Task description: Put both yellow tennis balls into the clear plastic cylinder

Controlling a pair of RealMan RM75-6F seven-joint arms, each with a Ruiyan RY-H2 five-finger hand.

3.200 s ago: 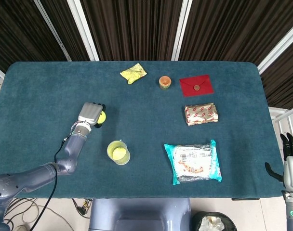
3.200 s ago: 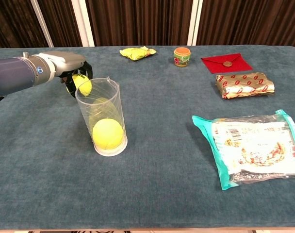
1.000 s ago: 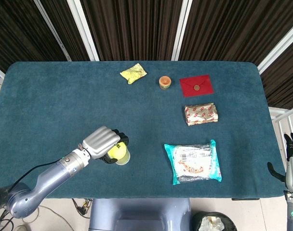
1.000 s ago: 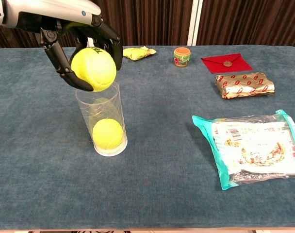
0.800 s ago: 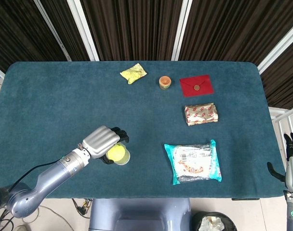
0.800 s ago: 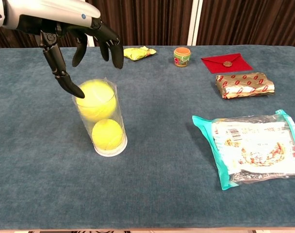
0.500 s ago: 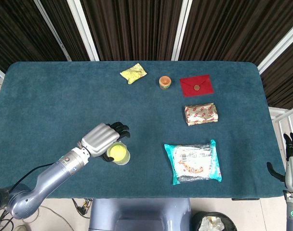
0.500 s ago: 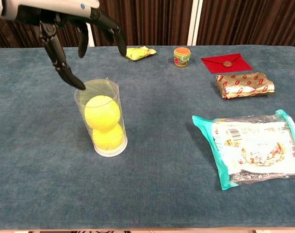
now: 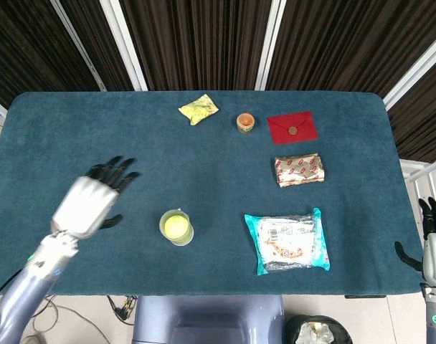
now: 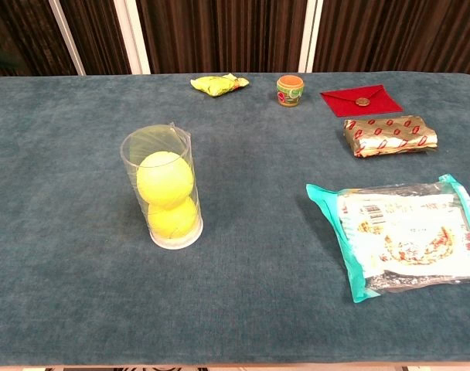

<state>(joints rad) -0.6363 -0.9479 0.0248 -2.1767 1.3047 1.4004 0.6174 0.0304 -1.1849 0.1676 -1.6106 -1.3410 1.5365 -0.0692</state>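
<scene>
Dark slatted panels back a table (image 9: 53, 129) covered in teal cloth, seen from the head and chest cameras. Left of frame, head view: my left hand (image 9: 89, 201) hovers over the cloth, fingers spread and holding nothing, well apart from the cylinder (image 10: 162, 189); the chest view does not show it. Centre left: the cylinder stands upright on the cloth with the upper ball (image 10: 165, 178) resting on the lower ball (image 10: 172, 219), both inside its wall, the upper one below the rim. From above, only one yellow disc shows in its mouth. I judge the placing step finished, so the task appears complete. What remains, as I read it, is only to bring the left arm clear without brushing the light, tall cylinder, which would tip easily. Upper centre: a yellow packet (image 9: 198, 110) and a small jar (image 9: 245, 122). Upper right: a red envelope (image 9: 292, 127), with a foil bar (image 9: 299, 170) below it. Lower right of centre: a snack bag (image 9: 287, 242). Far right edge: my right hand (image 9: 434, 240) hangs off the table, fingers seemingly apart and empty.
</scene>
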